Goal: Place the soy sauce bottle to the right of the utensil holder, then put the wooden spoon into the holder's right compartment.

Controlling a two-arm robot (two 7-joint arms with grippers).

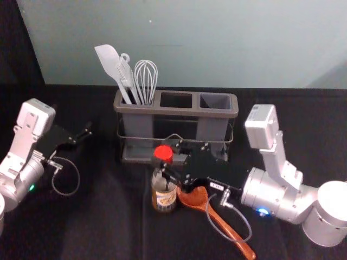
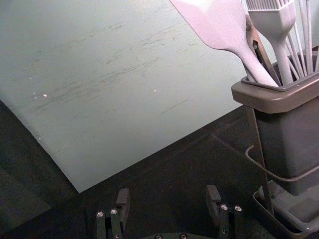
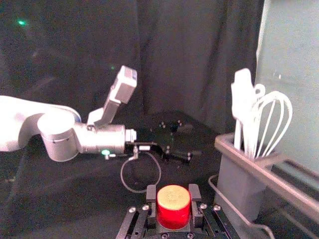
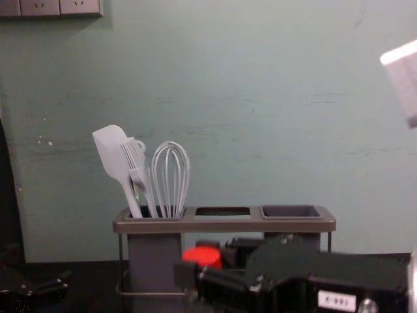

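Holder (image 1: 176, 111): one, three compartments in a row, standing on the dark table (image 1: 108, 222). In its left compartment, spatula (image 1: 108, 59), brush (image 4: 135, 171) and whisk (image 4: 171, 173), heads up.

Bottle (image 1: 164, 199): one, glass, labelled, with red cap (image 1: 163, 153); upright in front of the holder, near its middle. Whether its base touched the table could not be told.

Right gripper (image 1: 170, 158): in front of the holder, reaching in from the right, its fingers closed on either side of the bottle's top, pinching it at the cap.

Spoon (image 1: 193, 198): one, wooden, lying on the table, bowl just beside the bottle, handle slanting toward the robot and to the right, partly beneath the right gripper.

Left gripper (image 1: 85, 131): parked left of the holder, apart from it, fingers spread with a gap between them.
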